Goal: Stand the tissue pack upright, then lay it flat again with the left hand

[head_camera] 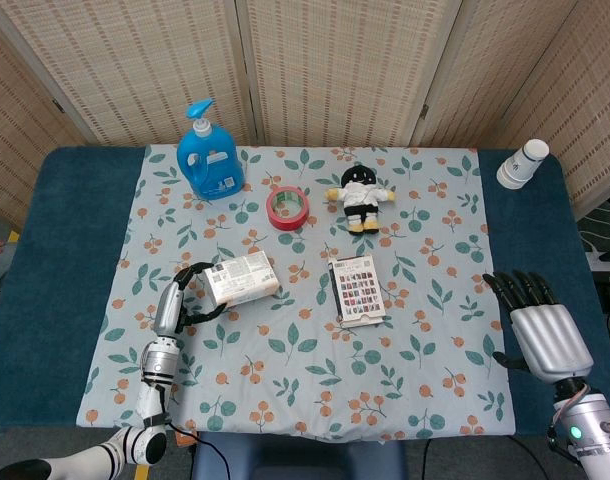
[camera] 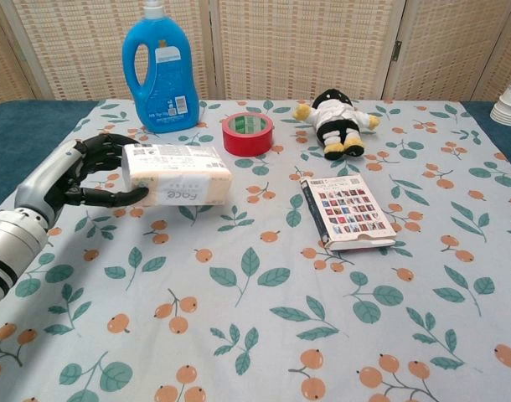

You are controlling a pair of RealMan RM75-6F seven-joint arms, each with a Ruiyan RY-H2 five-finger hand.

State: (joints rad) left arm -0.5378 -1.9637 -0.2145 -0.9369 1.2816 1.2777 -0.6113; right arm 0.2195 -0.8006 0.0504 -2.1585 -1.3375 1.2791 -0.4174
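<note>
The tissue pack [head_camera: 242, 279] [camera: 177, 174], white with printed text, is held above the floral cloth left of centre. My left hand [head_camera: 185, 294] [camera: 80, 172] grips its left end, fingers along the back side and thumb along the front side. My right hand [head_camera: 543, 330] hovers at the right edge of the table, fingers spread and holding nothing; the chest view does not show it.
A blue detergent bottle [head_camera: 209, 157] [camera: 160, 74] stands at the back left. A red tape roll [head_camera: 287, 207] [camera: 247, 133], a plush doll [head_camera: 359, 197] [camera: 334, 120] and a booklet [head_camera: 356, 290] [camera: 348, 211] lie around the centre. A white paper cup [head_camera: 522, 164] stands at the back right.
</note>
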